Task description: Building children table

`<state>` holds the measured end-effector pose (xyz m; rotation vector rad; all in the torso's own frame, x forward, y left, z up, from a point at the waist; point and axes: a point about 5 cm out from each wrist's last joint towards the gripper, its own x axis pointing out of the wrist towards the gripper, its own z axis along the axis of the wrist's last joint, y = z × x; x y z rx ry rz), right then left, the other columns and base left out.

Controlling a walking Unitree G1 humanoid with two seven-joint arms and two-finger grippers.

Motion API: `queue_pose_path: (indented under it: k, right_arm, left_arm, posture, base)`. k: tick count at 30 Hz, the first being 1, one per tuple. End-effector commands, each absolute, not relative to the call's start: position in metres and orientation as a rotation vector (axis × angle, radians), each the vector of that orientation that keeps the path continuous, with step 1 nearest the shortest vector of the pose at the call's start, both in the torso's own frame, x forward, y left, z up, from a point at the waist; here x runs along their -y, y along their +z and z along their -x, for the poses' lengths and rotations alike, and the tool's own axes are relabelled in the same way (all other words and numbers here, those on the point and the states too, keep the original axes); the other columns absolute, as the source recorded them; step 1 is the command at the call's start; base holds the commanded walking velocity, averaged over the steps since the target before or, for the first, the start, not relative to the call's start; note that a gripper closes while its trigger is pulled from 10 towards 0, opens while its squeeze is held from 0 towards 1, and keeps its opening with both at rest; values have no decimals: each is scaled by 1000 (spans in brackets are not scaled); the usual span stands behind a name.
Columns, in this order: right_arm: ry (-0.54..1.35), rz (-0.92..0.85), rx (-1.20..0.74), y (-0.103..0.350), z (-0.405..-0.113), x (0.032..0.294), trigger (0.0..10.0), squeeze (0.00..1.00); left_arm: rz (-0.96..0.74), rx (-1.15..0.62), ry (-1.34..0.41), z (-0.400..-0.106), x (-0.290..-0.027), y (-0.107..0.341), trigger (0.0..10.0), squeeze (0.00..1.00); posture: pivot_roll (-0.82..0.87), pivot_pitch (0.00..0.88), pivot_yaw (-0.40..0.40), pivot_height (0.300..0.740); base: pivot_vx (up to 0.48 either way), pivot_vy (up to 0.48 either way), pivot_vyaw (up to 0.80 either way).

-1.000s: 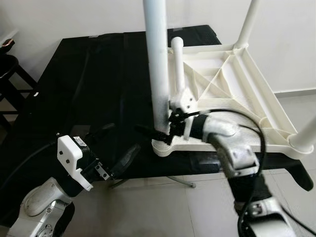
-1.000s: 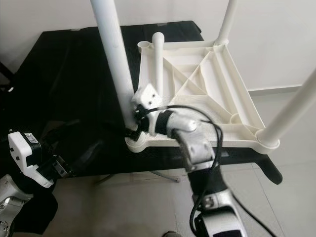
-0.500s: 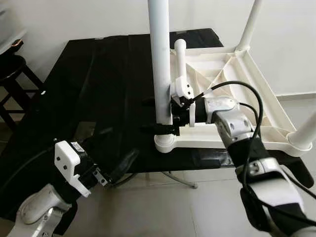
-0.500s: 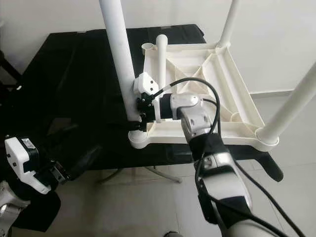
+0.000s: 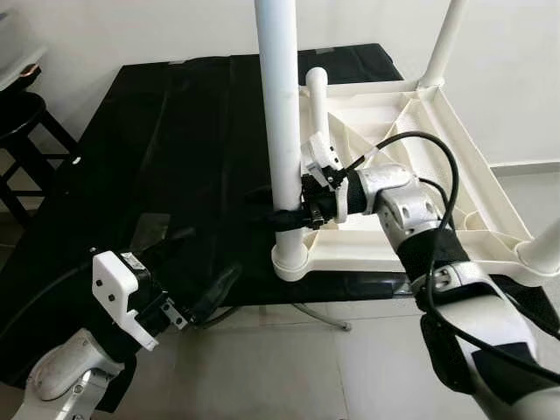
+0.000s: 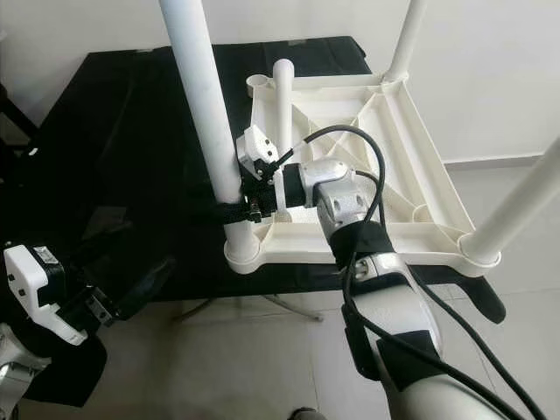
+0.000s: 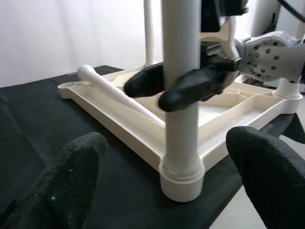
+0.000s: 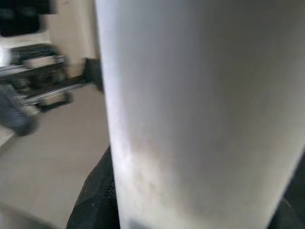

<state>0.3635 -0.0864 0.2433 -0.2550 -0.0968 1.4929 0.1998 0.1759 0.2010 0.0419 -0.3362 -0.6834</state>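
At the near corner socket of the upturned white plastic tabletop [image 5: 420, 175], right gripper [image 5: 282, 216] clamps the upright white tubular leg [image 5: 282, 131] — apparently seated; twist it in its socket — left gripper [image 7: 162, 176] hangs spread.

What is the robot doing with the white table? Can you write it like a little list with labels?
table: white plastic tabletop lying upside down on a black table
legs standing up: three, in corner sockets
near leg: upright in the near-left corner
loose leg: lying on the tabletop, far-left socket empty
right gripper: fingers closed around the near leg, low down
left gripper: open, hanging off the black table's front edge, holding nothing
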Motion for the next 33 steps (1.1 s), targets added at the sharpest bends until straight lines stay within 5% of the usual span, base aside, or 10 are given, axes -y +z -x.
queue_pose_path:
  k: [1,4,7,15,20,21,25,26,32,33]
  right_arm:
    - [1341,293,102,235,-367,93,0,0]
    - [1191,225,75,221,-365,97,0,0]
    - [435,113,-115,142,-319,99,0,0]
    - [523,92,-93,140,-314,55,0,0]
    - [527,101,-71,151,-323,54,0,0]
    - [545,106,-51,157,-324,54,10000,0]
    - [556,110,-38,162,-323,54,10000,0]
    - [623,59,-5,175,-321,52,10000,1000]
    - [999,47,144,219,-320,59,10000,1000]
    - [1113,127,154,222,-320,64,10000,380]
  left_arm:
    - [-58,332,-684,-198,-177,202,10000,0]
    - [-58,333,-683,-198,-177,202,10000,0]
    - [-56,332,-678,-200,-180,201,10000,0]
    - [-59,344,-715,-209,-177,202,10000,0]
    - [-65,356,-701,-210,-179,205,10000,0]
    - [-63,353,-701,-210,-179,204,10000,0]
    - [-62,352,-702,-209,-178,203,10000,0]
    - [-60,349,-703,-209,-177,203,10000,0]
    - [-58,348,-702,-207,-177,203,10000,0]
    - [-59,347,-700,-206,-178,202,10000,0]
  posture:
    - [0,180,27,740]
    - [-3,178,16,740]
    - [-24,177,36,740]
    - [-29,136,40,740]
    - [-22,136,44,740]
    - [-14,139,51,740]
    - [-10,139,51,740]
    - [-2,140,51,740]
    - [10,147,42,740]
    - [15,149,41,740]
  base:
    - [0,0,0]
    - [0,0,0]
    - [0,0,0]
    - [0,0,0]
    - [0,0,0]
    - [0,0,0]
    - [0,0,0]
    - [0,0,0]
    - [0,0,0]
    - [0,0,0]
